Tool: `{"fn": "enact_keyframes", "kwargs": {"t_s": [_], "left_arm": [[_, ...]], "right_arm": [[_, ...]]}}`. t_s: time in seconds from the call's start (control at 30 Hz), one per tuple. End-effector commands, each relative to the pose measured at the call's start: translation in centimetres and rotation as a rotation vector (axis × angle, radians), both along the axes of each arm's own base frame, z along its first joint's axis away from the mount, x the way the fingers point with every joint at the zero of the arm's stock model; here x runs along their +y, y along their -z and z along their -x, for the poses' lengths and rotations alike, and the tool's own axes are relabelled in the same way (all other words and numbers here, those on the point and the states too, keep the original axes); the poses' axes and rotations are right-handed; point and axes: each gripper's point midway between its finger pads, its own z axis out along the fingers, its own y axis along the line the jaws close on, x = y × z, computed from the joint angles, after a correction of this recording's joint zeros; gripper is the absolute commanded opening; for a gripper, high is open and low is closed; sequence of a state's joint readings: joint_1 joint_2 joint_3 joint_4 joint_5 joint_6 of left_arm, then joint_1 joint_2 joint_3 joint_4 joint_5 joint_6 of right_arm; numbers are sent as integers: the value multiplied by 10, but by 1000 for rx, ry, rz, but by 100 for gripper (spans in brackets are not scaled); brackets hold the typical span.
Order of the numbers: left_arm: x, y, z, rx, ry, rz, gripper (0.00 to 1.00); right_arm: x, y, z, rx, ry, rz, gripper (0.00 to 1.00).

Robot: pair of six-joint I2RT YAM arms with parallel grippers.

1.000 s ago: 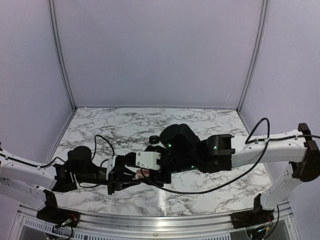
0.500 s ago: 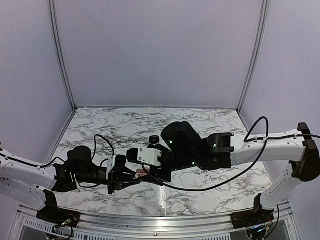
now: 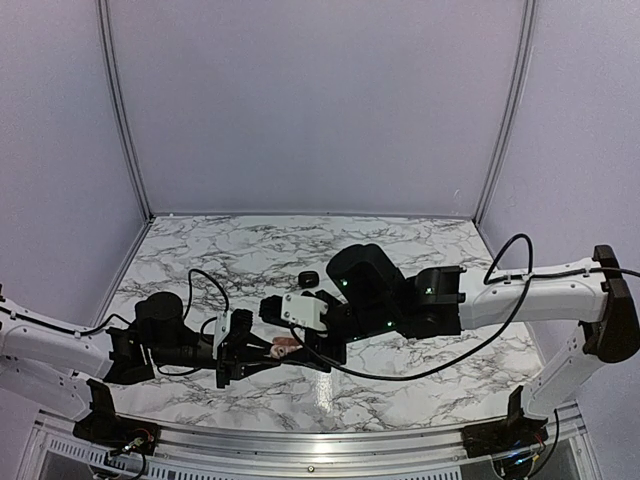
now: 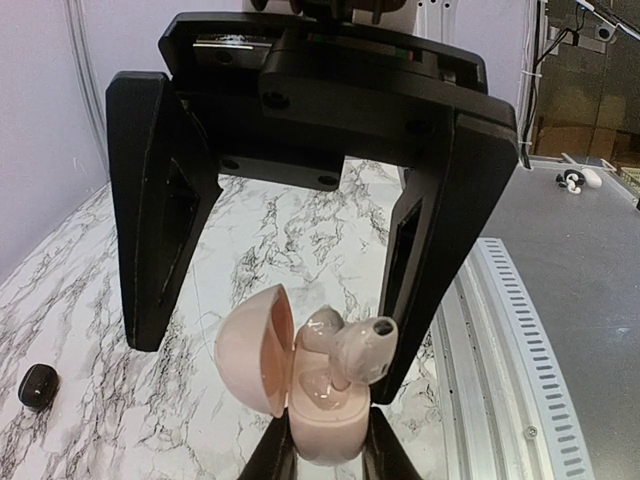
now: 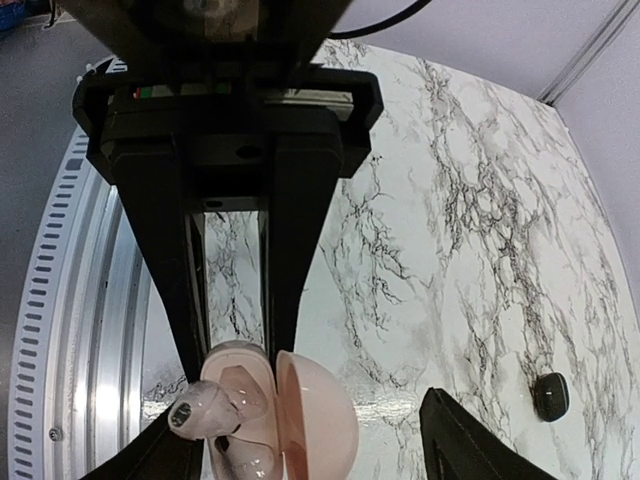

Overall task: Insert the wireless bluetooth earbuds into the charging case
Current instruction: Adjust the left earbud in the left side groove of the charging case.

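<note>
Your left hand pinches the charging case tight. Your right hand is open wide. Push the tilted earbud gently down until it sits flat inside.

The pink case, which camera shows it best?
The left wrist view: the charging case sits close and centred, lid open, its base pinched by the left gripper. The right wrist view cuts it off at the bottom edge. In the top external view it is only a tiny pale speck.
</note>
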State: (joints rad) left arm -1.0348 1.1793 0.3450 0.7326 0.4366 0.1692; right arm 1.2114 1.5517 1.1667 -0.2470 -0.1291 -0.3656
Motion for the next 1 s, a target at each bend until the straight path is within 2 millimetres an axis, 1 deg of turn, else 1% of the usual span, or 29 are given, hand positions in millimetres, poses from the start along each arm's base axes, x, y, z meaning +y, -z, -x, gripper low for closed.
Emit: {"fn": "enact_keyframes", "kwargs": {"t_s": [0.0,0.43,0.63,0.87,0.97], "left_arm": [[-5,-22,5,-48,41,60,0],[-6,-19,5,-51,46,50,0],[-4,-19,6,-46,44,53,0],[-6,-19,6,-49,48,52,0],[-6,-19,6,-52,50,51,0]], "right_arm": [[-5,-13,-8,-1,27,-31,74],[2,-26,6,30,-57,-60,76],[5,-26,10,42,-83,-59,79],[8,-27,7,41,-75,-65,82],[8,-24,2,22,-54,-55,82]]}}
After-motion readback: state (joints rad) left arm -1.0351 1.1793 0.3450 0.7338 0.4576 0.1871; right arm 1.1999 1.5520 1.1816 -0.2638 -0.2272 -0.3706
